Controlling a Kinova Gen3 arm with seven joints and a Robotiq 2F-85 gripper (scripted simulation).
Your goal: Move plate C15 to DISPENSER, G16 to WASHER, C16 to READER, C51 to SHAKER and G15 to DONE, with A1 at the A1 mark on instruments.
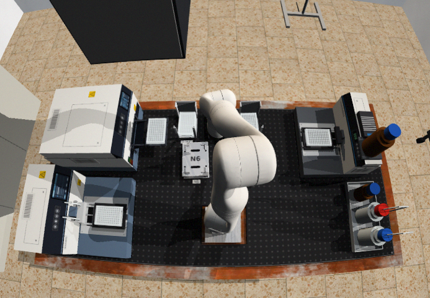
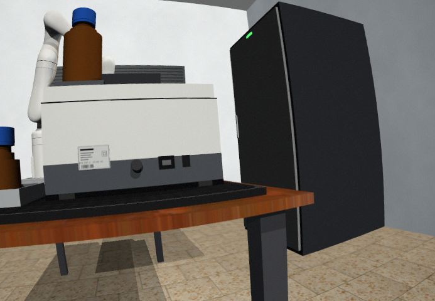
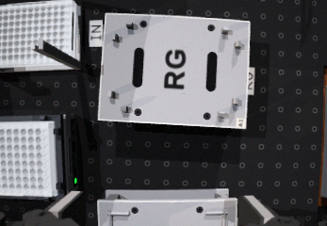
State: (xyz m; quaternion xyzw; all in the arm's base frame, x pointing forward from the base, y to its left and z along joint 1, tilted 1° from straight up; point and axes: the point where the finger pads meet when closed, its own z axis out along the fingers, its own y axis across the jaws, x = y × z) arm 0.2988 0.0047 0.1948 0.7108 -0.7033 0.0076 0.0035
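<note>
The end effector (image 3: 166,217), fully open and holding nothing, is hovering near RG nest (image 3: 174,71), probably nearest the middle plate beside IN.

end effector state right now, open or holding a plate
End effector: open, holding nothing, hovering above the white rectangular RG nest plate.
</note>
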